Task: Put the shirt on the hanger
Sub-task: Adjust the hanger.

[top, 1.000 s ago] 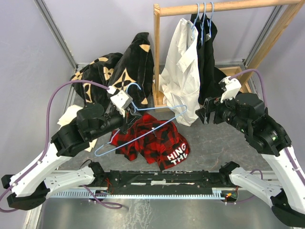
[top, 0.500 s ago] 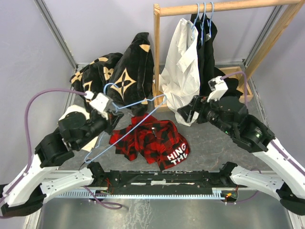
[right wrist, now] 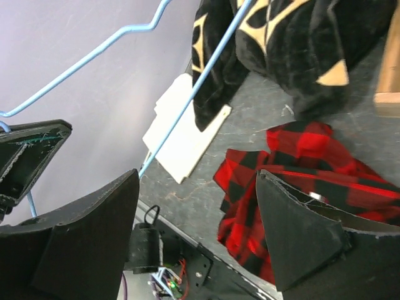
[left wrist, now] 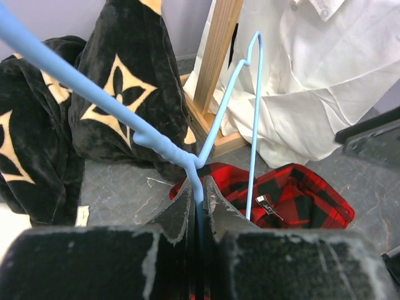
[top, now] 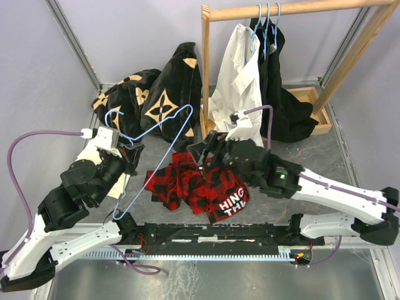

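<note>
The red-and-black plaid shirt lies crumpled on the grey table, its white lettering facing the front edge. It also shows in the left wrist view and the right wrist view. My left gripper is shut on the light-blue wire hanger and holds it tilted above the table, left of the shirt, hook up and to the left. The left wrist view shows the wire clamped between the jaws. My right gripper is open and empty, hovering over the shirt's back edge.
Black fabric with tan flower motifs is heaped at the back left. A white shirt and a black garment hang on the wooden rail. A white card lies under my left arm.
My left gripper has swung the hanger left and raised it steeper. My right arm has swept left from beside the rail to above the shirt.
</note>
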Available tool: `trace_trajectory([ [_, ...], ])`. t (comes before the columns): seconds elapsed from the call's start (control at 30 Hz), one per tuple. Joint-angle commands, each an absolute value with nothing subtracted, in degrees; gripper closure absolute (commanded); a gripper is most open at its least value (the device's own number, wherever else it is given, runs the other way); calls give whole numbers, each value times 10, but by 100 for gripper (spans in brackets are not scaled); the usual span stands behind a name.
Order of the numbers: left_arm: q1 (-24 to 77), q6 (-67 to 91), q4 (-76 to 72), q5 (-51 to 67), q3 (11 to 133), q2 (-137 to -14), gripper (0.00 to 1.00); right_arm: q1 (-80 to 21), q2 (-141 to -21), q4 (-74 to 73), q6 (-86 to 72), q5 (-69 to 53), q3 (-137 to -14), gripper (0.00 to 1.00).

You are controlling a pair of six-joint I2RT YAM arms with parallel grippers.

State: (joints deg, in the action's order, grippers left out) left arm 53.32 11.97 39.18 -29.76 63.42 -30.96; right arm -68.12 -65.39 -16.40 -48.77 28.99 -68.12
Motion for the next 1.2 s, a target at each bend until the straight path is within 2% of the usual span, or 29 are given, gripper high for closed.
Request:
trace_trajectory([
  [0.0, 531, 154, 318, -326, 622, -306, 97, -715, -714, -18, -515, 394, -694, 16],
  [0.27, 531, 155, 282, -327, 606, -308, 97, -716, -822, 38, -599, 417, -736, 13],
  [0.43, 531, 153, 272, -327, 602, -311, 97, -716, -859, 44, -625, 387, -753, 21],
  [0.53, 531, 153, 269, -327, 601, -313, 97, -718, -870, 45, -637, 362, -758, 29],
  [1.0, 531, 167, 253, -370, 587, -308, 97, -719, -895, 42, -637, 296, -784, 78],
  [1.17, 531, 168, 246, -347, 582, -303, 90, -718, -894, 45, -638, 295, -783, 100],
])
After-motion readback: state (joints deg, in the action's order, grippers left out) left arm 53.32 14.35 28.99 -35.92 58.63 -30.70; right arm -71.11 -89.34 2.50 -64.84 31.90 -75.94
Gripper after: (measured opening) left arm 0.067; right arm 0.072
